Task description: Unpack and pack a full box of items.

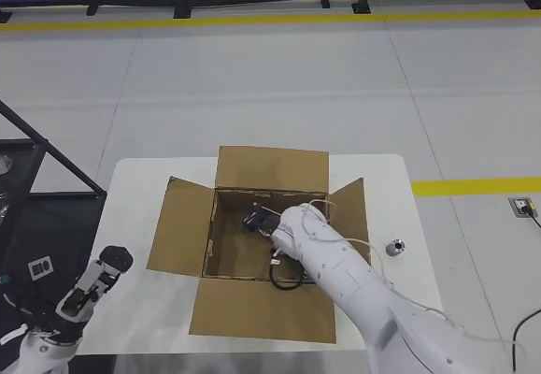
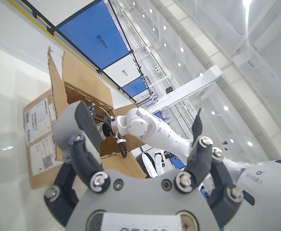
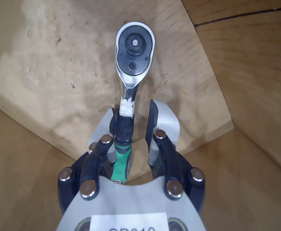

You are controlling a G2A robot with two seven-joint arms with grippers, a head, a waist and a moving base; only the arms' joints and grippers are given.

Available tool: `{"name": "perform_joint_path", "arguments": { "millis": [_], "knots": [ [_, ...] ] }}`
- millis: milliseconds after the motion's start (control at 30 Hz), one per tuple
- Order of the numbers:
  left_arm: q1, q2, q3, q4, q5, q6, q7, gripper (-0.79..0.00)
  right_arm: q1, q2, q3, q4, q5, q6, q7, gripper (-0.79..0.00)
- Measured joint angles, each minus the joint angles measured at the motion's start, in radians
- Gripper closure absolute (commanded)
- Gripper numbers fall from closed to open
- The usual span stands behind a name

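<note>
Right wrist view: pincer straddles ratchet inside box.

the wrench has its handle end hidden behind the right gripper; the metal thing by the box is too small to tell.

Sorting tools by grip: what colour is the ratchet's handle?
Green and black; right wrist view shows the handle best.
</note>
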Motion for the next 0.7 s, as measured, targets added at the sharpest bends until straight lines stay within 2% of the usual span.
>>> {"name": "perform_joint_path", "arguments": {
  "millis": [100,333,367,433,467,700],
  "knots": [
    [-0.001,0.001,0.004,-0.001,0.005,0.000,0.003,-0.785,0.001,-0.002,0.013,0.014,0.014,0.012,0.000,-0.249],
    [0.004,0.003,0.009,-0.001,0.007,-0.001,0.013,-0.785,0.001,-0.006,0.030,0.035,0.023,0.007,0.003,-0.249],
    [0.005,0.003,0.010,-0.001,0.007,-0.001,0.014,-0.785,0.000,-0.007,0.031,0.037,0.023,0.006,0.003,-0.222],
    [0.007,0.004,0.011,-0.002,0.010,-0.002,0.017,-0.785,-0.001,-0.008,0.035,0.040,0.023,0.006,0.002,-0.105],
    [0.007,0.004,0.011,-0.003,0.010,-0.002,0.018,-0.785,-0.001,-0.008,0.037,0.042,0.024,0.007,0.001,-0.012],
    [0.015,0.006,0.010,-0.011,0.015,-0.005,0.024,-0.785,0.005,-0.006,0.065,0.061,0.058,-0.027,-0.015,0.000]
  ]
}}
